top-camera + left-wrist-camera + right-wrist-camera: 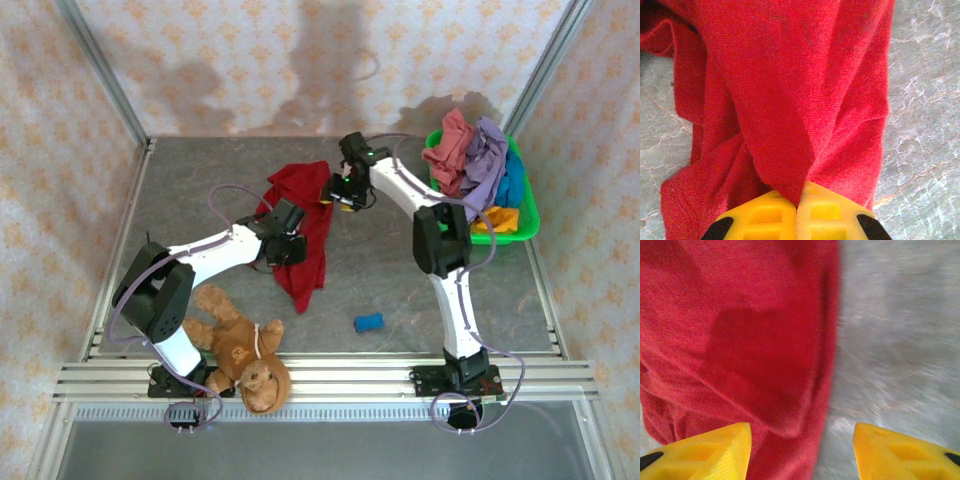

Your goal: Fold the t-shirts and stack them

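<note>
While the left pincer (798,202) is clenching a fold of the dark red t-shirt (790,85), the right pincer (801,445) is hanging released, the shirt's edge lying below its spread jaws on the table (900,330).

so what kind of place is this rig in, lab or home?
Probably a lab test cell, not a home: aluminium frame rails, printed backdrop walls, left arm and right arm bolted at the table edge.

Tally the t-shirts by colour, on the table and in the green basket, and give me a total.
Dark red t-shirt: 1
Salmon pink t-shirt: 1
Lavender t-shirt: 1
Teal blue t-shirt: 1
Orange-yellow t-shirt: 1
Total: 5
</note>
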